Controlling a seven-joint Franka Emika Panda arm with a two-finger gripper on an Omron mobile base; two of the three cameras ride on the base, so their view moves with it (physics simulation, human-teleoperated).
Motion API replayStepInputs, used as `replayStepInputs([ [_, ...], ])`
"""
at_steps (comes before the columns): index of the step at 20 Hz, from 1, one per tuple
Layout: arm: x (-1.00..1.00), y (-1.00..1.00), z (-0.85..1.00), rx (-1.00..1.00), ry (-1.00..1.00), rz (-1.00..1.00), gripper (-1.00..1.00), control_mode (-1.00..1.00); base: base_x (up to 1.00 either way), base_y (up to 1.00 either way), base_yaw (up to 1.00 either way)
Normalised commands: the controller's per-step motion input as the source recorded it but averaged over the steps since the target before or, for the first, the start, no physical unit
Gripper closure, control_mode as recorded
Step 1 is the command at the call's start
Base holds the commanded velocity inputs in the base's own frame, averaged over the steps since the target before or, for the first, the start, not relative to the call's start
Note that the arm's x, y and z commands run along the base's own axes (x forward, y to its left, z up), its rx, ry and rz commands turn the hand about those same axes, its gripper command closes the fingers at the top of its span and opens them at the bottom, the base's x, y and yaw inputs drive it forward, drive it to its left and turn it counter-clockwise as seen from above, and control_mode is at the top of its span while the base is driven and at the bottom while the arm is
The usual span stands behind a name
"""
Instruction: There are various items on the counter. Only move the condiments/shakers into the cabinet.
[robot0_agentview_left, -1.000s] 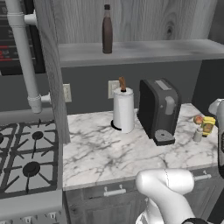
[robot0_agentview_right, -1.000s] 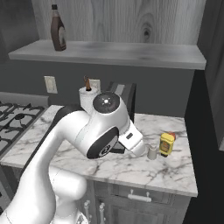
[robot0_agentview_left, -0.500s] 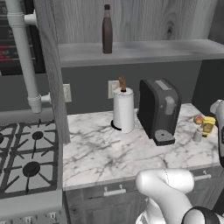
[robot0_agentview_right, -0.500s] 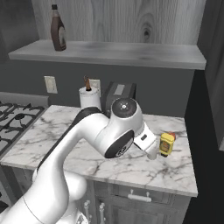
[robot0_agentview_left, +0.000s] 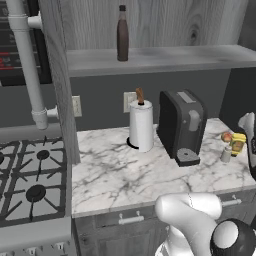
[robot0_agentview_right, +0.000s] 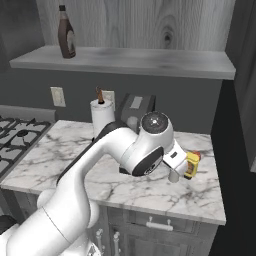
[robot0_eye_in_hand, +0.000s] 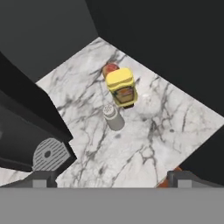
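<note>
The small pale shaker stands on the marble counter, right beside the yellow squeeze bottle. My gripper hangs above them, open, with nothing between its fingertips. From the left base view the shaker and yellow bottle sit at the counter's right end. From the right base view my hand partly covers the shaker next to the yellow bottle. The dark brown bottle stands upright on the cabinet shelf.
A black coffee machine stands just left of the shaker, close to my hand. The paper-towel roll is further left, and the gas stove beyond it. A small red item lies behind the yellow bottle.
My arm has swung to the right, bringing the hand over the shaker and yellow bottle. The gripper has stayed open, and nothing on the counter has moved.
</note>
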Motion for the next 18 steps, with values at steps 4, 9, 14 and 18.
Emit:
replayStepInputs([
  [4, 0.23, 0.0, -0.27, -0.04, 0.06, 0.0, -1.0, -1.0, 0.0, 0.0, 0.0],
  [9, 0.21, 0.0, -0.24, -0.1, 0.06, 0.0, -1.0, -1.0, 0.0, 0.0, 0.0],
  [14, 0.13, 0.0, -0.19, -0.02, 0.01, 0.0, -1.0, -1.0, 0.0, 0.0, 0.0],
  [18, 0.15, 0.0, -0.37, -0.02, 0.0, 0.0, -1.0, -1.0, 0.0, 0.0, 0.0],
])
